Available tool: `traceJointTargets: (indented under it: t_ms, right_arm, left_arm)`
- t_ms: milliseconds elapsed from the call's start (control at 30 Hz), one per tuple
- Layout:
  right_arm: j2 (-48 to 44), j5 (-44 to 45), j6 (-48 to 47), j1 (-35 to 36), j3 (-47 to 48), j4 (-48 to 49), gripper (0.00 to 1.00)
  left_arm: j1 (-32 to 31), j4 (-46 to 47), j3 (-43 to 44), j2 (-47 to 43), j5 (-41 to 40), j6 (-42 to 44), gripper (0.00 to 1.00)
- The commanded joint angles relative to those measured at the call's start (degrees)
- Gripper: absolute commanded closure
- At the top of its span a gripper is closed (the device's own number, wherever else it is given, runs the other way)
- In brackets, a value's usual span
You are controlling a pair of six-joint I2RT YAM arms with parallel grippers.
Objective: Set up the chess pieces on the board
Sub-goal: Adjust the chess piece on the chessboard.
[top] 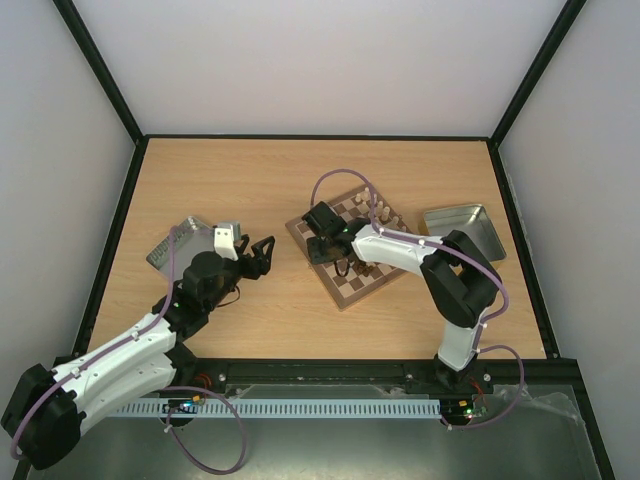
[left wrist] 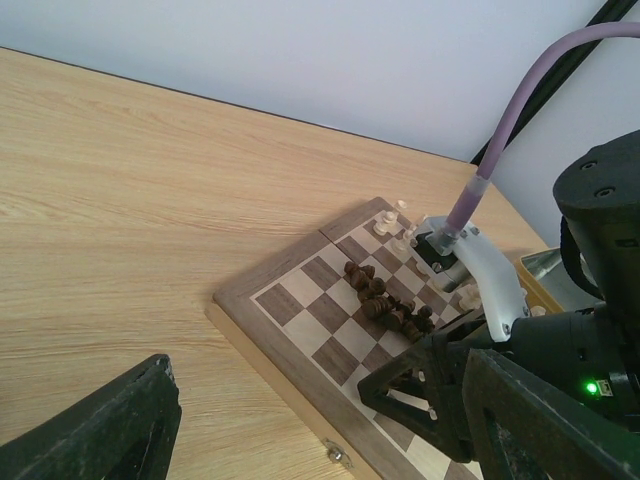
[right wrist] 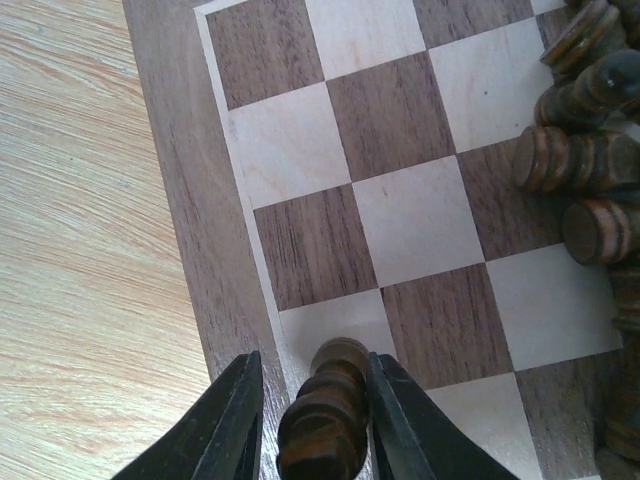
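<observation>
The board [top: 340, 285] lies right of the table's middle, and also shows in the left wrist view [left wrist: 300, 330] and the right wrist view [right wrist: 400, 220]. Dark pieces [top: 366, 266] lie heaped on it [left wrist: 385, 300] [right wrist: 580, 180]. Cream pieces [top: 385, 215] stand at its far edge [left wrist: 400, 225]. My right gripper [top: 322, 248] [right wrist: 315, 400] hangs over the board's left edge, its jaws around one dark piece [right wrist: 325, 420] that stands on a light edge square. The right finger touches it and the left finger shows a small gap. My left gripper [top: 255, 255] [left wrist: 310, 430] is wide open and empty, left of the board.
A grey metal tin [top: 178, 243] lies at the left behind my left arm. A second tin [top: 465, 232] lies right of the board. The right arm with its purple cable [left wrist: 500, 130] reaches across the board. A small metal clasp [left wrist: 337, 457] sits on the board's near side.
</observation>
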Motion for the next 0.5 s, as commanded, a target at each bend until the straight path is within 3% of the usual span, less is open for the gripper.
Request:
traceJointTargets:
  t_ms: [0, 233, 467]
  right_arm:
    - [0.38, 0.00, -0.02, 0.40, 0.15, 1.09, 0.72]
    - [0.67, 0.08, 0.07, 0.42, -0.07, 1.57, 0.72]
    - [-3.36, 1.66, 0.46, 0.40, -0.51, 2.16, 0.61]
  left_arm:
    - [-0.23, 0.60, 1.38, -0.09, -0.19, -0.10, 0.21]
    - [-0.23, 0.41, 1.38, -0.26, -0.14, -0.10, 0.21]
    - [-0.23, 0.18, 1.47, -0.73, -0.12, -0.27, 0.21]
